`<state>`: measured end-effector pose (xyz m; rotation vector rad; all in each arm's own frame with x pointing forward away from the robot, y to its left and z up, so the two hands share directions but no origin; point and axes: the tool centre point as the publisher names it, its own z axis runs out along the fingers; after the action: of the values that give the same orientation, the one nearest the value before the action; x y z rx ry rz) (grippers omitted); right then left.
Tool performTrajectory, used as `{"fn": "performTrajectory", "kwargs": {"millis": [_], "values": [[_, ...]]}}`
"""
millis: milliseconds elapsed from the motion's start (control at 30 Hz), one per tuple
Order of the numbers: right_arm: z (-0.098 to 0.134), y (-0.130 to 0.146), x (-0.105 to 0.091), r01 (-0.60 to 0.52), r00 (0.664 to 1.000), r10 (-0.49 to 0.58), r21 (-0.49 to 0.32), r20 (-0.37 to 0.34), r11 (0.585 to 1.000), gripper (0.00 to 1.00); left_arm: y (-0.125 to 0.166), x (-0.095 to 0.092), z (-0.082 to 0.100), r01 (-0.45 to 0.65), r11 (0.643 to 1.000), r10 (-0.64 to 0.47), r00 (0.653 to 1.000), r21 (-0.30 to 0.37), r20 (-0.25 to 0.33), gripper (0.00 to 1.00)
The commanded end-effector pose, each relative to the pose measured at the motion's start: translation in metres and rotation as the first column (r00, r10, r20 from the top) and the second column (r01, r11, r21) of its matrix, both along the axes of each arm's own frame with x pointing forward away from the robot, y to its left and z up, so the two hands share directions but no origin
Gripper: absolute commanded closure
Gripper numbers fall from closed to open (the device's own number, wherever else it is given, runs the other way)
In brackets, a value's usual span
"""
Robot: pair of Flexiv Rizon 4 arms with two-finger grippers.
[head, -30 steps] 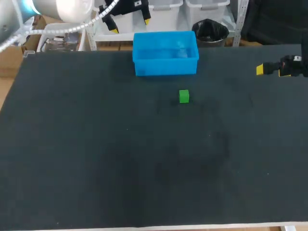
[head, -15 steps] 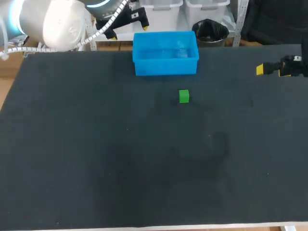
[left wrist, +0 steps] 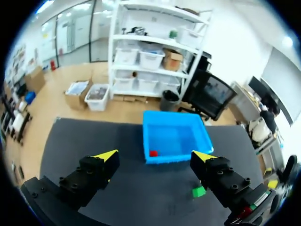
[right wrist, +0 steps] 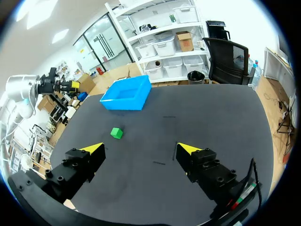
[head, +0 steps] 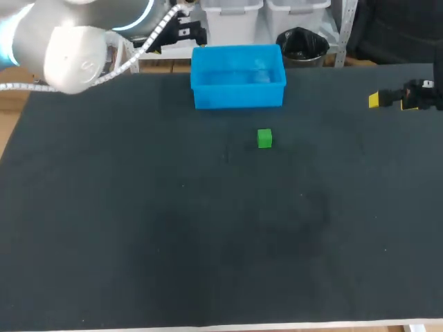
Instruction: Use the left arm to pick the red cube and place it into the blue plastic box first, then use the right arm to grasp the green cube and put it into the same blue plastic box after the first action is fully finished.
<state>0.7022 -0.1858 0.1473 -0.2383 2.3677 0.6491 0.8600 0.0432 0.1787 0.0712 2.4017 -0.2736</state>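
Observation:
The red cube (left wrist: 153,153) lies inside the blue plastic box (left wrist: 175,141), near its front wall, seen in the left wrist view. My left gripper (left wrist: 155,157) hangs open and empty high above the table, behind the box's left end. In the head view the box (head: 238,77) stands at the table's far middle, and the red cube does not show there. The green cube (head: 264,138) rests on the table just in front of the box. My right gripper (right wrist: 141,149) is open and empty at the table's right edge, far from the green cube (right wrist: 116,133).
The black table (head: 138,228) bears only the box and the green cube. My left arm (head: 76,52) crosses the far left corner. The right gripper's yellow fingertip (head: 374,100) pokes in over the right edge.
My left arm has swung round at the far left, its big joint sliding left and lower, and only one of the gripper's yellow tips still shows in the head view. The right arm and both cubes stayed put.

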Motion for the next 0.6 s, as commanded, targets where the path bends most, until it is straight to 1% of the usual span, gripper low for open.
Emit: {"fn": "performTrajectory", "kwargs": {"millis": [33,100,167,233,300,333,400,433,567,600], "values": [[0.0,0.0,0.0,0.001,1.0,-0.001,0.0,0.0,1.0,0.0,0.02,-0.017,0.005,0.152,0.986,-0.149,0.988,-0.072,0.044,0.0],[0.0,0.0,0.0,0.001,1.0,-0.001,0.0,0.0,1.0,0.0,0.025,-0.021,0.007,0.231,0.97,-0.226,0.971,-0.071,0.074,0.0],[0.0,0.0,0.0,0.001,1.0,-0.001,0.0,0.0,1.0,0.0,0.031,-0.027,0.01,0.31,0.948,-0.301,0.947,-0.073,0.112,0.0],[0.0,0.0,0.0,0.001,1.0,-0.001,0.0,0.0,1.0,0.0,0.037,-0.032,0.012,0.365,0.929,-0.353,0.925,-0.068,0.136,0.0],[0.0,0.0,0.0,0.001,1.0,-0.001,0.0,0.0,1.0,0.0,0.041,-0.035,0.013,0.411,0.909,-0.398,0.906,-0.074,0.142,0.0],[0.0,0.0,0.0,0.001,1.0,-0.001,0.0,0.0,1.0,0.0,0.044,-0.038,0.014,0.441,0.895,-0.427,0.89,-0.063,0.159,0.0],[0.0,0.0,0.0,0.001,1.0,-0.001,0.0,0.0,1.0,0.0,0.048,-0.044,0.015,0.497,0.865,-0.481,0.861,-0.067,0.166,0.0],[0.0,0.0,0.0,0.001,1.0,-0.001,0.0,0.0,1.0,0.0,0.05,-0.046,0.016,0.518,0.854,-0.502,0.846,-0.054,0.181,0.0],[0.0,0.0,0.0,0.001,1.0,-0.001,0.0,0.0,1.0,0.0,0.058,-0.054,0.019,0.583,0.811,-0.565,0.801,-0.043,0.196,0.0],[0.0,0.0,0.0,0.001,1.0,-0.001,0.0,0.0,1.0,0.0,0.06,-0.057,0.02,0.608,0.793,-0.589,0.784,-0.046,0.195,0.0]]}}
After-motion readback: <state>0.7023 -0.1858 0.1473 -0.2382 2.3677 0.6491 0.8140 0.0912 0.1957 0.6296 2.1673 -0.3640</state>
